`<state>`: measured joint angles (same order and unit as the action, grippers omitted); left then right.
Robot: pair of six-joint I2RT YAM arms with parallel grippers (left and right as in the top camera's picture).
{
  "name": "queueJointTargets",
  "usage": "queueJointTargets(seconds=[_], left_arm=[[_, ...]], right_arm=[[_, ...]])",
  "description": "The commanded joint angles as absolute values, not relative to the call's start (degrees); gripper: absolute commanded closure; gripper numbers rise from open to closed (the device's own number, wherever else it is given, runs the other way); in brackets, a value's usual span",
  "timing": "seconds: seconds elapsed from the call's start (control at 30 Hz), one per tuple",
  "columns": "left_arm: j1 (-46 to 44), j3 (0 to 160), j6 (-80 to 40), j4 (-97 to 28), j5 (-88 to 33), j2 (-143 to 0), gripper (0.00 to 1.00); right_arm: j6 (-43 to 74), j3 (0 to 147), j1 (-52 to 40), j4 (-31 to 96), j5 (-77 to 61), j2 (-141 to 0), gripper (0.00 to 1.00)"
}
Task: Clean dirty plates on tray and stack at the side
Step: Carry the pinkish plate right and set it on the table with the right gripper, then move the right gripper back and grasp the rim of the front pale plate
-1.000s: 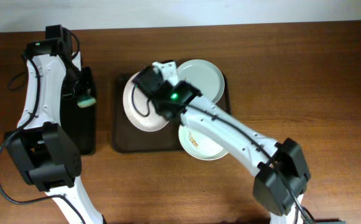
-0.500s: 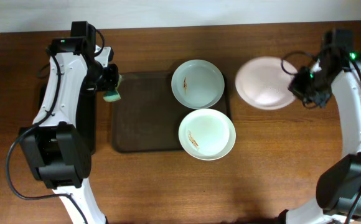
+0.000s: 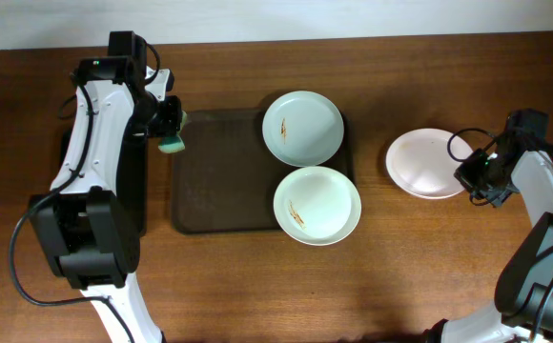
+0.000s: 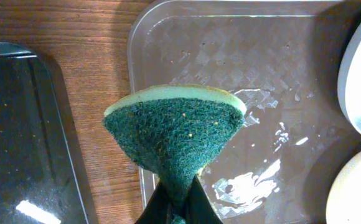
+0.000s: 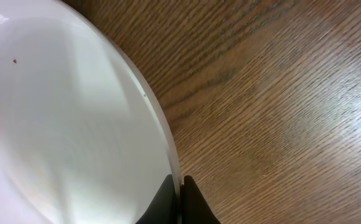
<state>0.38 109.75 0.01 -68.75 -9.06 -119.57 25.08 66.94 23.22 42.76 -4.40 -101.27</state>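
Observation:
Two plates with orange-brown smears lie at the right end of the dark-brown tray (image 3: pixel 219 181): one at the back (image 3: pixel 302 128), one at the front (image 3: pixel 317 205), overhanging the rim. A third plate (image 3: pixel 427 163) is on the table to the right of the tray, its rim pinched by my right gripper (image 3: pixel 469 174); in the right wrist view the plate (image 5: pixel 62 124) fills the left side and the jaws (image 5: pixel 179 186) clamp its edge. My left gripper (image 3: pixel 169 129) is shut on a green sponge (image 3: pixel 173 144), held over the tray's left edge (image 4: pixel 174 134).
A smaller black tray (image 3: pixel 129 191) lies left of the brown tray, under my left arm. The brown tray's left and middle part shows wet streaks (image 4: pixel 255 180). Bare wooden table (image 3: pixel 448 267) surrounds the right plate.
My right arm carried the plate from the tray out to the right side, then moved it lower and further right. My left gripper with the sponge moved right to the tray's left edge, then stayed still.

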Motion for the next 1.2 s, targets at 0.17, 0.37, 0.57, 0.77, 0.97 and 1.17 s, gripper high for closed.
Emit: queueJointTargets(seconds=[0.17, 0.37, 0.57, 0.77, 0.97, 1.17], left_arm=[[0.5, 110.7, 0.9, -68.2, -9.9, -119.3, 0.99], [0.5, 110.7, 0.9, -67.7, -9.9, -119.3, 0.99], [0.5, 110.7, 0.9, -67.7, -9.9, -119.3, 0.99], [0.5, 110.7, 0.9, -67.7, -9.9, -119.3, 0.99], [0.5, 110.7, 0.9, -67.7, -9.9, -119.3, 0.99], [0.5, 110.7, 0.9, -67.7, -9.9, -119.3, 0.99]], right_arm=[[24.1, 68.0, 23.2, 46.4, -8.6, -99.2, 0.25], [21.9, 70.0, 13.4, 56.4, -20.6, -88.6, 0.40], [34.1, 67.9, -5.5, 57.4, -14.3, -92.8, 0.43], [36.6, 67.8, -12.4, 56.4, -14.1, -101.5, 0.43], [36.5, 67.6, -12.8, 52.6, -9.6, -104.6, 0.60], [29.2, 67.3, -12.8, 48.7, -7.0, -104.9, 0.74]])
